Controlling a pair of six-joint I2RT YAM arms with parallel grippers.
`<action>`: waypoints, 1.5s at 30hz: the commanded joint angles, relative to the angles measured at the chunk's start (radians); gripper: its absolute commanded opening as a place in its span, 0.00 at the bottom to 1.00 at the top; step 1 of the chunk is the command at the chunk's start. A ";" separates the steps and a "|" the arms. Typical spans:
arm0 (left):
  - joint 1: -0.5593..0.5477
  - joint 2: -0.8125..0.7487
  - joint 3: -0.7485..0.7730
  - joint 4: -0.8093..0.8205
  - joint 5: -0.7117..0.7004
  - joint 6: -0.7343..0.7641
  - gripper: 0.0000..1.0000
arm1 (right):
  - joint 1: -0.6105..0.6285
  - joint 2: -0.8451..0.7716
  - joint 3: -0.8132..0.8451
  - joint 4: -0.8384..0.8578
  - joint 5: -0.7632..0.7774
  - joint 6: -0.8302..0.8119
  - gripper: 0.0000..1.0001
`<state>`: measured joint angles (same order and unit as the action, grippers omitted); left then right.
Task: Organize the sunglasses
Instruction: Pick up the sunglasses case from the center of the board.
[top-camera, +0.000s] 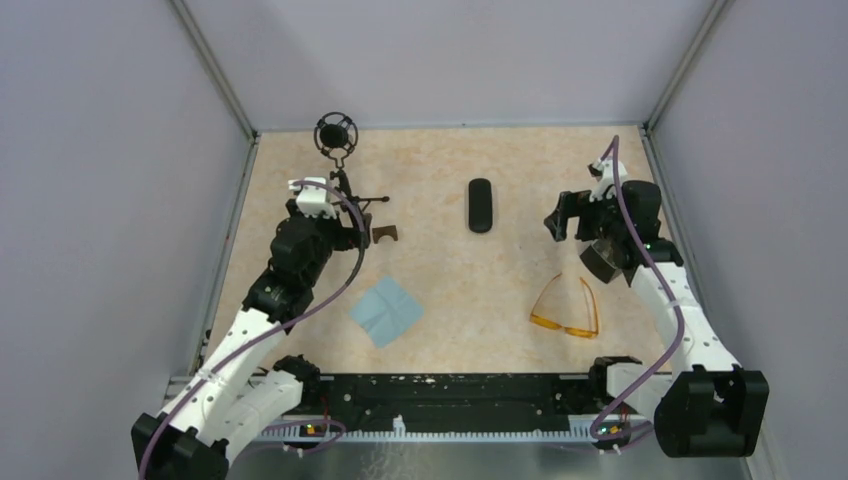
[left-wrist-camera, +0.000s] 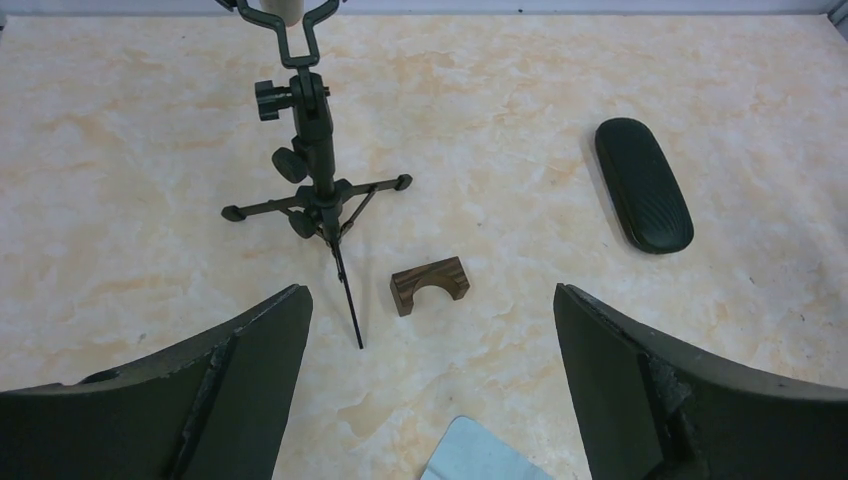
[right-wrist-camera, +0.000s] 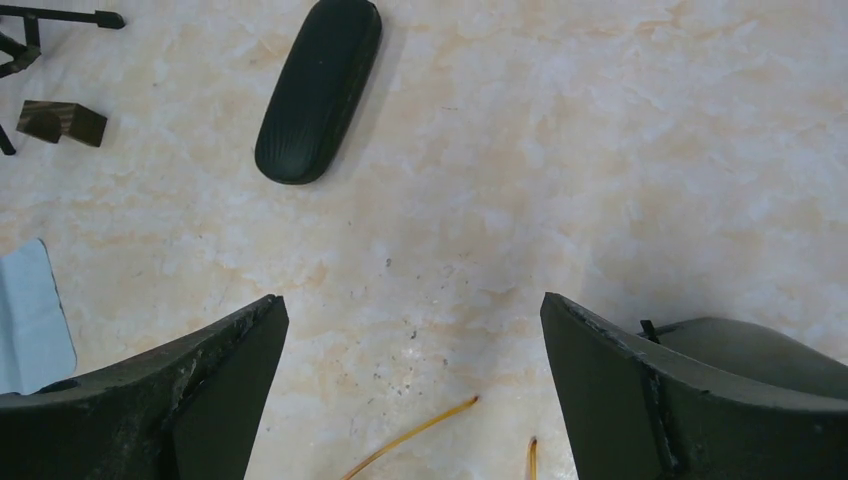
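Top external view is showing the sunglasses lying on the marbled beige table in its near right part, unfolded, with the lens front facing the arm bases and the open side pointing toward the far wall. They are resting near the inner side of the right arm's white forearm, and nothing is touching them. The right gripper is hovering above the table beyond the glasses, its jaws standing wide apart and holding nothing. In the right wrist view the tips of the two thin orange arms are poking in at the bottom edge between the dark fingers, and bare table is filling the rest of the gap. A black case is lying closed near the middle of the far half of the table, its long axis running near to far, well apart from the sunglasses. A light blue cloth is lying flat like a diamond left of centre, toward the front. The left gripper is hanging over the left part of the table, likewise spread wide and gripping nothing. Left wrist view is looking between its fingers at a small brown wooden block with an arched cut-out, sitting on the table just beside the feet of a small black tripod stand, which is standing upright. A corner of the cloth is showing at the lower edge, and the case is lying off to the right.
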<state>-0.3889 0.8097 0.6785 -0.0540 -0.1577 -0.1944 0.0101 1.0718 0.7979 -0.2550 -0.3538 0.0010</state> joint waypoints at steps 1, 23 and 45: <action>-0.010 0.018 0.031 0.017 0.043 -0.009 0.97 | -0.002 -0.069 -0.004 0.057 0.004 0.004 0.99; -0.044 0.095 0.074 -0.045 0.072 -0.014 0.98 | 0.197 0.457 0.469 -0.098 0.069 -0.081 0.94; -0.059 0.125 0.083 -0.056 0.092 -0.025 0.99 | 0.419 1.152 1.127 -0.419 0.452 0.185 0.99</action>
<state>-0.4397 0.9340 0.7185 -0.1356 -0.0803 -0.2111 0.3965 2.1899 1.8320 -0.6098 0.0433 0.1394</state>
